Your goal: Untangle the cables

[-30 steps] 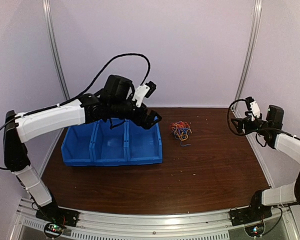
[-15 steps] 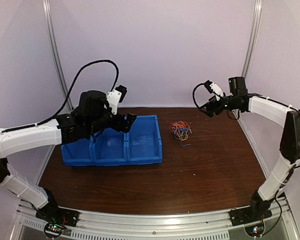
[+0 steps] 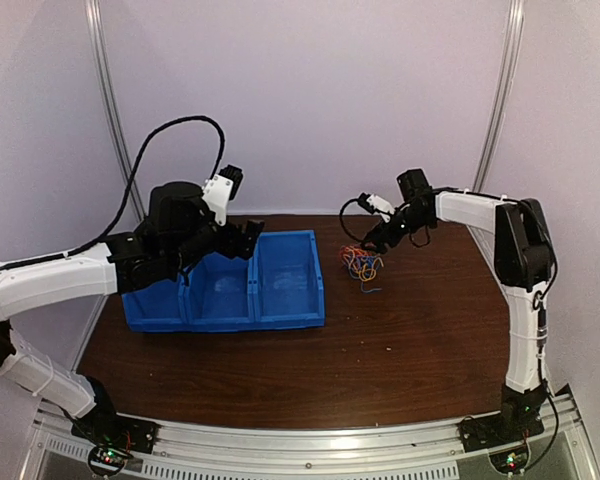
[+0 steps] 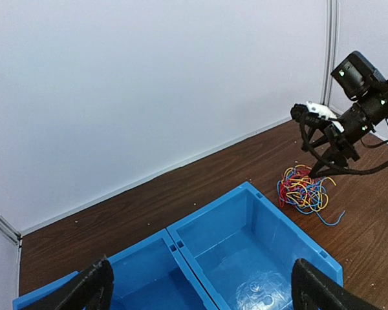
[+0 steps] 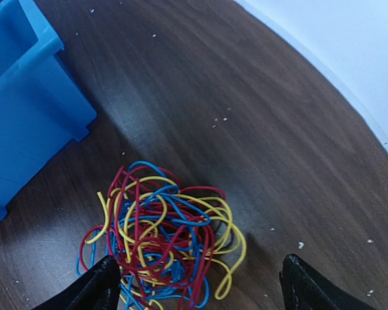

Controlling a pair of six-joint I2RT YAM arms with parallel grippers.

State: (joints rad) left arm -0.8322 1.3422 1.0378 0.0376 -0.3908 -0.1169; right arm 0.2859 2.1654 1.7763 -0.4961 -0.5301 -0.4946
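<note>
Right arm now reaches further left and lower than half a second ago, its right gripper [image 3: 373, 238] brought from mid-air down to the cables [image 3: 361, 262]; the left arm draws slightly back over the bin [image 3: 280, 315]; the cables lie where they did.

Top view. Cables: one small knot of red, blue and yellow strands, on the brown table [image 3: 400, 350], centre of frame, just right of the bin, not touching it. Right gripper: at the knot's upper right edge, tilted down towards it; contact cannot be told. Bin: blue, three compartments in a row, left of centre. Left gripper [image 3: 248, 240]: above the bin's rear edge, well apart from the knot.

Left wrist view. Left gripper [image 4: 204, 287]: fingers at the lower left and lower right corners, spread wide, nothing between them. Bin [image 4: 246, 191]: lower centre, compartments bare. Cables [image 4: 302, 190]: right of centre, just past the bin's corner. Right gripper [image 4: 323, 168]: directly above the knot, pointing down.

Right wrist view. Right gripper [image 5: 204, 284]: fingers [image 5: 102, 284] at the bottom edge, spread, not pinching. Cables [image 5: 161, 239]: lower centre, lying between the two fingers. Bin [image 5: 26, 97]: upper left corner. Table [image 5: 246, 116]: dusted with pale specks.
</note>
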